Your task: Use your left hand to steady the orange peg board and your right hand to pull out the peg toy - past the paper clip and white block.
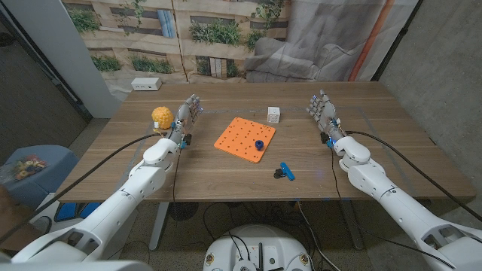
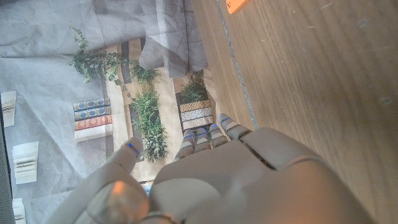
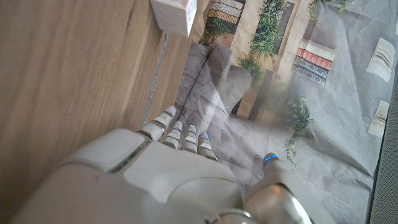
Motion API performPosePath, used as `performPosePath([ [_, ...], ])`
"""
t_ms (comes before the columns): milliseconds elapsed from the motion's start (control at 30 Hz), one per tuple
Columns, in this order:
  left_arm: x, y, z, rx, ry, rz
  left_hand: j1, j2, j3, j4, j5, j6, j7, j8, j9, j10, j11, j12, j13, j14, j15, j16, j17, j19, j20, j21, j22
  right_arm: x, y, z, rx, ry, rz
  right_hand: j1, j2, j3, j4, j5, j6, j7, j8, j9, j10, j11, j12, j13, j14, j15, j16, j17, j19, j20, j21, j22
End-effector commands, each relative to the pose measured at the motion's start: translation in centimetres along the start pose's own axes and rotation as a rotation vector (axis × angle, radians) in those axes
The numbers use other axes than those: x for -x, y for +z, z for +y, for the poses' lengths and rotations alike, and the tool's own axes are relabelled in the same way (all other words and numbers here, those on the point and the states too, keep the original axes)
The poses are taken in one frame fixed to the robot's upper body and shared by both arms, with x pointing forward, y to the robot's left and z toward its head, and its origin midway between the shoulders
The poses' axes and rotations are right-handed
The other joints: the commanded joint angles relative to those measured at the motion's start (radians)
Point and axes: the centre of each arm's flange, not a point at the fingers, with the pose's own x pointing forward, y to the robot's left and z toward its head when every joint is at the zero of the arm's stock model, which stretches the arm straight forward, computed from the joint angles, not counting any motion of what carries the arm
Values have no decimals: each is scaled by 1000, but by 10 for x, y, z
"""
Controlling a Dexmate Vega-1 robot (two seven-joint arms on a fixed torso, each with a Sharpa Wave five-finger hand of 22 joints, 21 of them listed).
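Nothing is grasped yet. The orange peg board (image 1: 245, 138) lies mid-counter, its blue peg toy (image 1: 258, 144) seated near the front edge. The left hand (image 1: 187, 118) and right hand (image 1: 323, 113) stand released, well apart from it. Next, the left hand likely must press the board.
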Motion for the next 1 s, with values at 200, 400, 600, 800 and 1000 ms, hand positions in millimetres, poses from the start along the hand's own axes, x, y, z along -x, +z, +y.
performPosePath([
  [200, 20, 6, 3, -22, 23, 35, 10, 76, 13, -11, 5, 3, 9, 4, 4, -6, -4, 4, 2, -4, -2, 2, 4, 5, -17, 4, 2, -2, -11, 20, 18, 37, 24, 1, 8, 4, -1, 8, -3, -3, 6, 1, -3, -10, 7, 1, -11, -16, 2, -4, -7, -10, 6, 3],
  [400, 25, 14, 3, -53, 8, 43, 14, 76, 17, -18, 4, 4, 5, 2, 4, -5, -7, 2, 1, -1, -5, 2, 4, 5, -18, 3, 3, -2, -9, 22, 30, 36, 18, 2, 9, 4, -1, 9, -4, -3, 6, 0, -5, -13, 6, 0, -11, -17, 2, -8, -9, -12, 7, 3],
  [600, 28, 22, 3, -87, -7, 34, 18, 76, 23, -28, 2, 17, -3, 4, 5, 8, -20, 4, 1, 16, -11, 4, 4, 9, -19, 3, 3, 0, -9, 24, 30, 40, 21, 3, 11, 4, -1, 10, -4, -2, 5, 0, -4, -12, 6, 0, -11, -18, 2, -11, -10, -15, 8, 3],
  [800, 33, 35, 2, -159, -41, 49, 19, 76, 26, -32, 1, 21, -3, 4, 5, 11, -21, 4, 1, 20, -12, 4, 4, 10, -21, 3, 3, 1, -8, 24, 36, 40, 19, 4, 13, 4, -1, 11, -4, 4, 6, 0, -3, -10, 6, -1, -10, -19, 2, -17, -10, -18, 10, 3],
  [1000, 41, 43, 3, -221, -50, 60, 20, 78, 29, -33, 1, 21, -4, 3, 5, 11, -23, 3, 1, 22, -14, 4, 5, 10, -22, 3, 3, 2, -7, 26, 32, 41, 9, 6, 15, 5, -2, 12, -3, 4, 6, 0, -2, -10, 7, -1, -11, -19, 2, -21, -10, -22, 11, 3],
])
